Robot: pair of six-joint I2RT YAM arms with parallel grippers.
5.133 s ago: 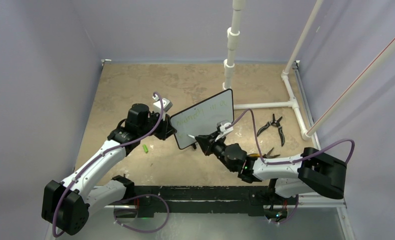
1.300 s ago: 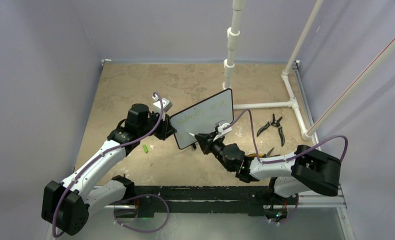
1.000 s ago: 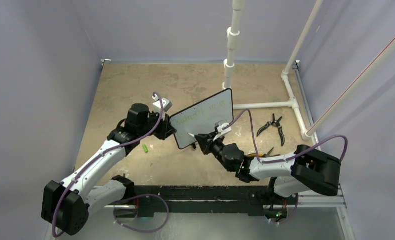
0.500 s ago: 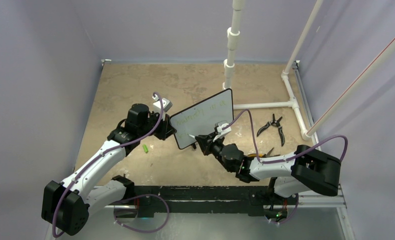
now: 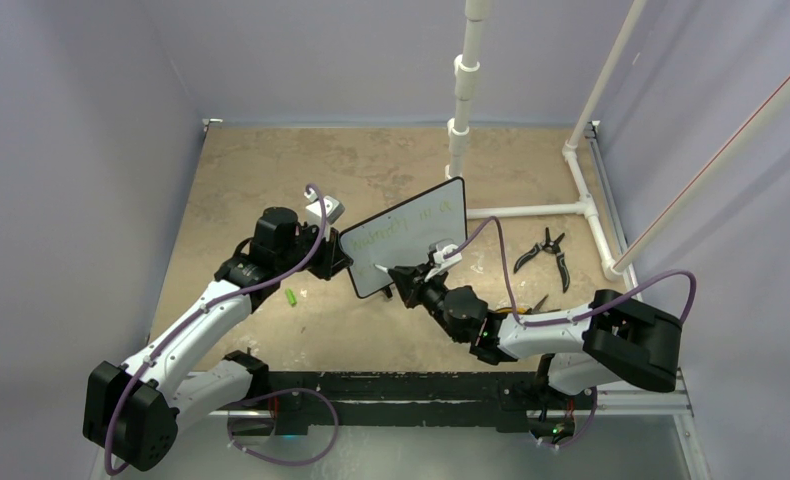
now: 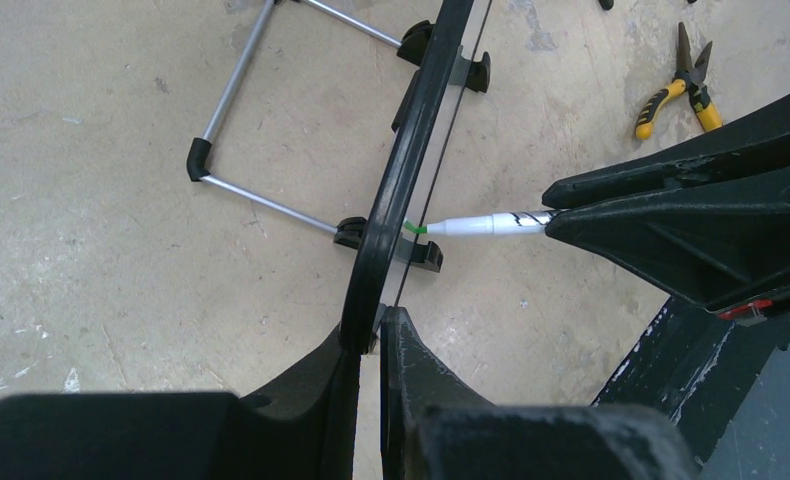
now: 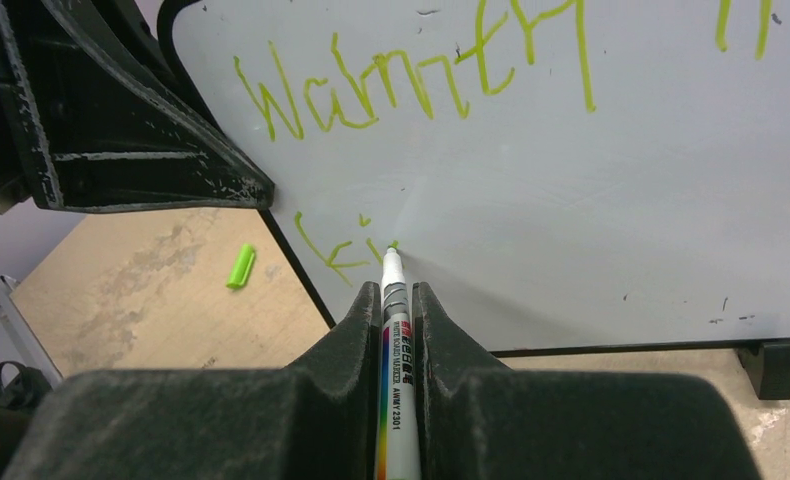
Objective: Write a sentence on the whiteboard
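whiteboard (image 5: 411, 238) stands upright on its feet mid-table (image 5: 271, 170), angled across the top view between both arms. left gripper (image 6: 369, 338) pinched tight on the board's black frame at its left edge, fingers nearly together. right gripper (image 7: 396, 298) clamped fully onto a white marker (image 7: 392, 345), whose green tip touches the board face low on the left. sentence (image 7: 411, 85) in green: top line starts "Warmth", more letters run off to the right; second line so far "Ki". green cap (image 7: 240, 267) lies on the table left of the board; black pliers (image 5: 546, 250) to its right.
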